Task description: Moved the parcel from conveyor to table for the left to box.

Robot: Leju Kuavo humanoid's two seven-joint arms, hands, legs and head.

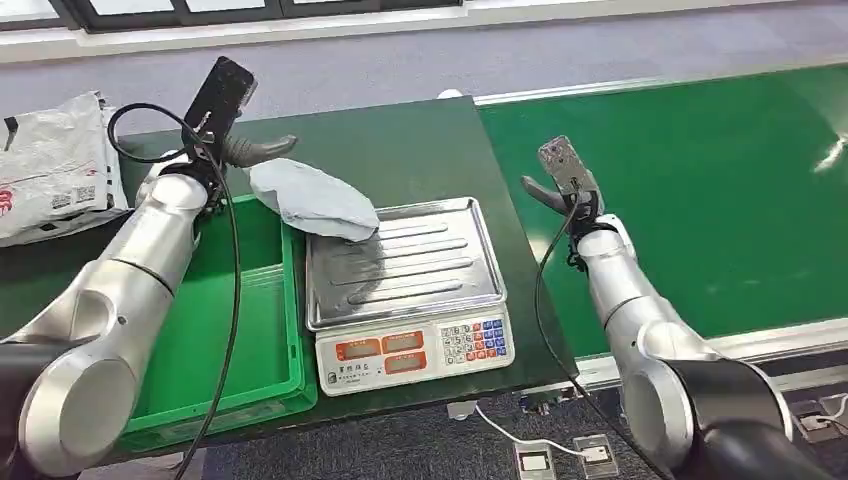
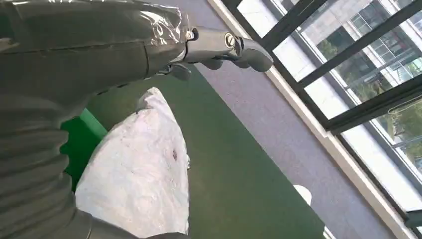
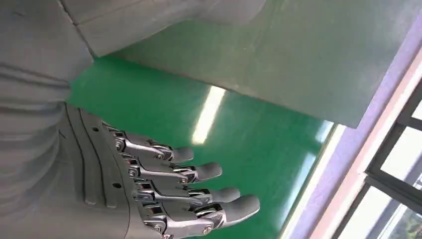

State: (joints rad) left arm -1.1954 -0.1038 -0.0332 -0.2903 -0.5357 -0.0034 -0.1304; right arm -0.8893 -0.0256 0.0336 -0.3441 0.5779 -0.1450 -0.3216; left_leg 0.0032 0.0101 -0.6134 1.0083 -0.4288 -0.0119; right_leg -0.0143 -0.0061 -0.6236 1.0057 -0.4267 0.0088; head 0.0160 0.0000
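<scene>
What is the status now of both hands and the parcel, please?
Left robot hand open just above grey parcel, one end lying on scale tray. Right robot hand open over green conveyor. Green box beside scale, path unobstructed.

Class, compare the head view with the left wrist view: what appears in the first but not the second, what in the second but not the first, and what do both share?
Only the head view shows the scale with its steel tray, the green crate, the conveyor belt, the right hand held above that belt, and white bags at the table's far left. Only the left wrist view shows the windows with trees outside. Both show the left hand, the grey parcel beside it and the dark green table.
</scene>
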